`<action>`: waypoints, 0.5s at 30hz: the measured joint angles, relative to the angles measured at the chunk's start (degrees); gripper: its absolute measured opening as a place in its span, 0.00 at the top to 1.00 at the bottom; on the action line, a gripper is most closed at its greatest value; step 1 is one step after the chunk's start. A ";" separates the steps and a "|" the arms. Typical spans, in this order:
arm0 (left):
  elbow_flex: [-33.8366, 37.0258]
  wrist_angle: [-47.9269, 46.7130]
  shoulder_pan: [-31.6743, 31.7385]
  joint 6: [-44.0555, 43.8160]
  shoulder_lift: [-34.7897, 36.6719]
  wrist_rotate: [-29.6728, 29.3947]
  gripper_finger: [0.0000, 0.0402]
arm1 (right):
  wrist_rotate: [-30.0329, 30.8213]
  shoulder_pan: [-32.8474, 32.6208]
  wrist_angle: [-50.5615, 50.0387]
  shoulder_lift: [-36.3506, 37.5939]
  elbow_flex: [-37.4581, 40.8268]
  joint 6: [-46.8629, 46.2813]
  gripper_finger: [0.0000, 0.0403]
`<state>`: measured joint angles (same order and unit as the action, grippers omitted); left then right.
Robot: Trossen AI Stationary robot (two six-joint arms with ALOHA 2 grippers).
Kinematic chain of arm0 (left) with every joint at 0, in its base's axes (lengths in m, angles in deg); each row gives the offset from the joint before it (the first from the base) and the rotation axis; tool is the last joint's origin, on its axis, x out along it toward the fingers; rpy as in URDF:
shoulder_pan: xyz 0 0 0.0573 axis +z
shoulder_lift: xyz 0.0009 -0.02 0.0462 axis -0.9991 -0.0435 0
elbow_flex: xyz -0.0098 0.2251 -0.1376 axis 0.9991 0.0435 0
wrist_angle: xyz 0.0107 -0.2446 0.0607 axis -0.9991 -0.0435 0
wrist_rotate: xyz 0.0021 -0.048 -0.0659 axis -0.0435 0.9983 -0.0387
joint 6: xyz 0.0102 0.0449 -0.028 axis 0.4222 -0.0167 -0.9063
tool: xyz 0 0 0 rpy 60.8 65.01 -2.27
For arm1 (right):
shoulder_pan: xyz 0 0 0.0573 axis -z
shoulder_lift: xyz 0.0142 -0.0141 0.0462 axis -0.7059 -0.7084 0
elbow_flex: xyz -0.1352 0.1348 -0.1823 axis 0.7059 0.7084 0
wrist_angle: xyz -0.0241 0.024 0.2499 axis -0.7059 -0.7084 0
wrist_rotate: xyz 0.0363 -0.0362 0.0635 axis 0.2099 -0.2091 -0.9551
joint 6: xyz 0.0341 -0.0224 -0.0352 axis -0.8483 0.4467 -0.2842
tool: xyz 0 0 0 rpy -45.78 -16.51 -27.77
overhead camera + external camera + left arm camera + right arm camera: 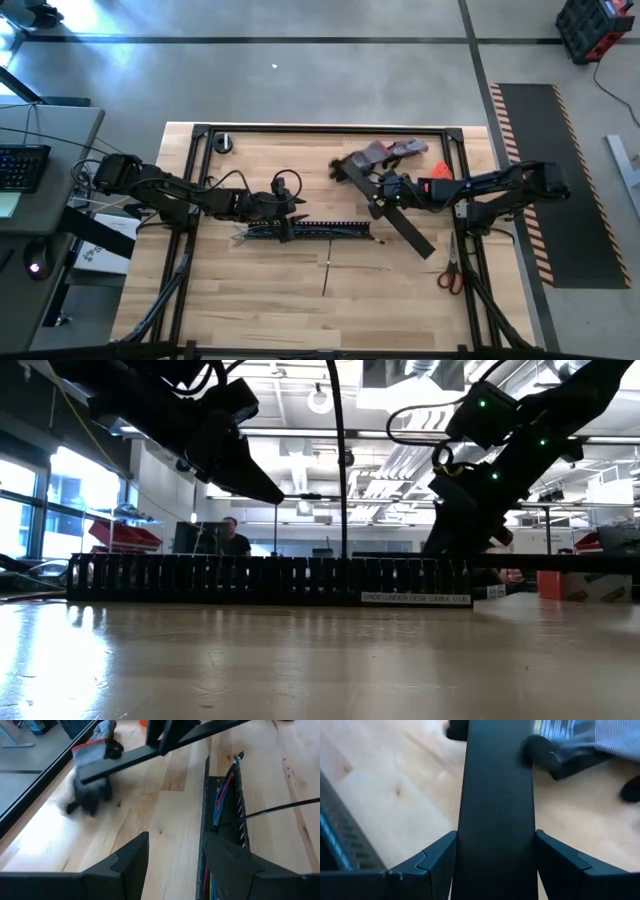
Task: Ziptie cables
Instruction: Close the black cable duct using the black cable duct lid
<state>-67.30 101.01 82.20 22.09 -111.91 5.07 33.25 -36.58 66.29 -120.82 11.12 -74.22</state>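
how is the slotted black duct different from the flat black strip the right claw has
The slotted duct lies flat on the table, while the cover strip is clamped in the right claw at an angle. The duct has comb-like slotted walls and holds the cables; the strip is smooth, solid and carries nothing. Both are long, black and narrow.

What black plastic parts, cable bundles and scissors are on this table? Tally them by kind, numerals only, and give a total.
Long black slotted plastic duct: 1
Flat black plastic cover strip: 1
Bundle of thin coloured cables: 1
Red-handled scissors: 1
Total: 4
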 joint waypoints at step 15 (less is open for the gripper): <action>-0.01 -1.46 3.52 1.19 1.86 5.37 0.57 | -7.87 -5.09 1.06 0.02 -1.09 9.97 0.47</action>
<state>-67.31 99.56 85.73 23.29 -110.05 10.43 25.38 -41.68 67.34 -120.81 10.02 -64.25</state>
